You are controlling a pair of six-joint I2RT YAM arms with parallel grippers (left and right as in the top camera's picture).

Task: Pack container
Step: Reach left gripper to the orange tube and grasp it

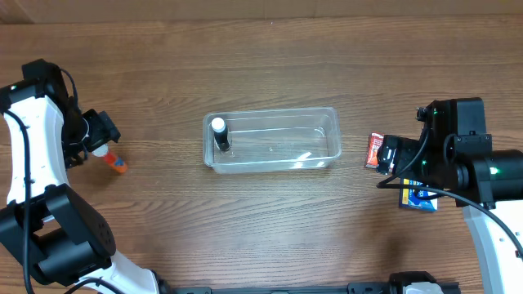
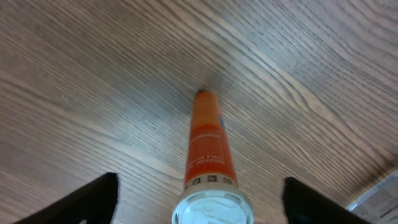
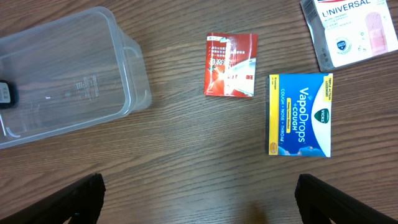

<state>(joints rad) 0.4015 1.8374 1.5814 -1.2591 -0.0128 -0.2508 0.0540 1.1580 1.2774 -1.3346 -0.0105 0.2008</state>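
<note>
The clear plastic container (image 1: 278,166) stands at the table's middle; it also shows in the right wrist view (image 3: 68,68). A small dark bottle with a white cap (image 1: 219,135) stands in its left end. My left gripper (image 1: 98,149) is open at the far left, its jaws (image 2: 199,208) on either side of an orange tube with a white cap (image 2: 207,143) standing upright on the table (image 1: 115,162), not touching it. My right gripper (image 1: 391,163) is open and empty (image 3: 199,199), to the right of the container and over bare wood.
A red packet (image 3: 231,65) lies just right of the container (image 1: 374,151). A blue VapoDrops box (image 3: 300,115) lies beyond it (image 1: 418,199). A white UNIVERSAL plaster box (image 3: 351,31) lies at the far right, hidden under my right arm in the overhead view.
</note>
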